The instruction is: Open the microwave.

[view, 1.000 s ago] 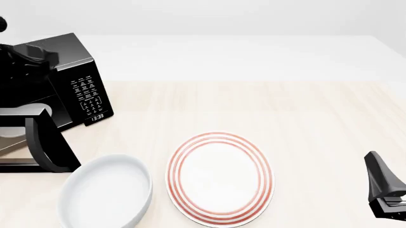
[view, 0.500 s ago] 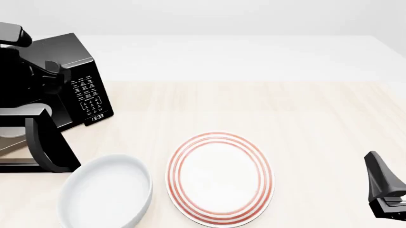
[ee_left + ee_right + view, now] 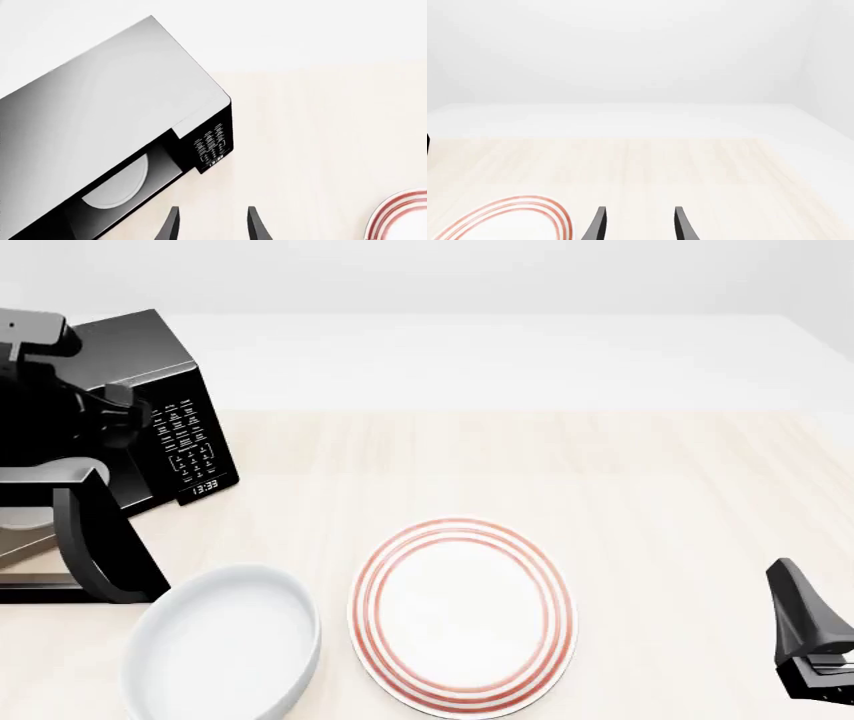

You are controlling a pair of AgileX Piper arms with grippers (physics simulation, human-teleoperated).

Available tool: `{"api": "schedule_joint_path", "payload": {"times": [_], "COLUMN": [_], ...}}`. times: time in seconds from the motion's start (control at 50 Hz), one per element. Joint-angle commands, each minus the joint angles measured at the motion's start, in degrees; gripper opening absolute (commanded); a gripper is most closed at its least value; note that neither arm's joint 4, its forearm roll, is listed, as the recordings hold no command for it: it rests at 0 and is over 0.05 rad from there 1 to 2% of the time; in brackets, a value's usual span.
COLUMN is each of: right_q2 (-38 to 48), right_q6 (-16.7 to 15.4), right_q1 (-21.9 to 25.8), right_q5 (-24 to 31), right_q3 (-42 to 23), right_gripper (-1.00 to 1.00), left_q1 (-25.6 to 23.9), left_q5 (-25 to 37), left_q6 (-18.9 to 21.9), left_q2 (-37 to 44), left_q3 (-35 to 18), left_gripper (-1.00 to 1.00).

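- The microwave (image 3: 158,405), glossy black, stands at the far left of the tabletop (image 3: 601,480); we see its door (image 3: 94,540) swung wide toward the near side.
- Its white-lettered keypad (image 3: 187,435) faces the middle of the tabletop, with the digital clock (image 3: 204,486) just below it.
- From the left wrist view, we look down on the microwave's top (image 3: 100,110) and into the open cavity, where the white turntable (image 3: 120,182) lies.
- The left arm (image 3: 54,370) hangs over the microwave; the left pincer (image 3: 212,225) shows spread fingers in its wrist view, holding nothing and apart from the oven.
- A white bowl (image 3: 220,645) sits at the near edge, just beside the open door.
- A red-ringed plate (image 3: 463,615) lies beside the bowl, near the middle of the tabletop; we see its rim in both wrist views (image 3: 400,217) (image 3: 507,220).
- The right pincer (image 3: 639,225) sits at the near right, well apart from the microwave, its fingers spread and empty.
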Motion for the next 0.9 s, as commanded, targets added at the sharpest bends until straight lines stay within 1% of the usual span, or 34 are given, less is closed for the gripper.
{"api": "schedule_joint_path", "payload": {"times": [0.02, 0.46, 0.52, 0.6, 0.64, 0.8, 0.9], "right_q2": [0.0, 0.0, 0.0, 0.0, 0.0, 0.0, 0.0], "right_q6": [0.0, 0.0, 0.0, 0.0, 0.0, 0.0, 0.0], "right_q1": [0.0, 0.0, 0.0, 0.0, 0.0, 0.0, 0.0], "right_q5": [0.0, 0.0, 0.0, 0.0, 0.0, 0.0, 0.0], "right_q3": [0.0, 0.0, 0.0, 0.0, 0.0, 0.0, 0.0], "right_gripper": [1.00, 1.00, 1.00, 1.00, 1.00, 1.00, 1.00], "left_q1": [2.2, 6.5, 7.1, 7.9, 8.6, 9.5, 11.0], "left_q5": [-0.3, -2.1, -3.0, -2.9, -3.3, -4.3, -4.6], "left_q6": [-0.3, 0.7, 0.1, 0.4, 1.6, 1.4, 1.8], "left_q2": [1.6, 2.8, 3.1, 3.1, 3.4, 4.8, 5.3], "left_q3": [-0.2, 1.0, 1.6, 1.8, 2.3, 2.8, 2.9], "left_gripper": [1.00, 1.00, 1.00, 1.00, 1.00, 1.00, 1.00]}}
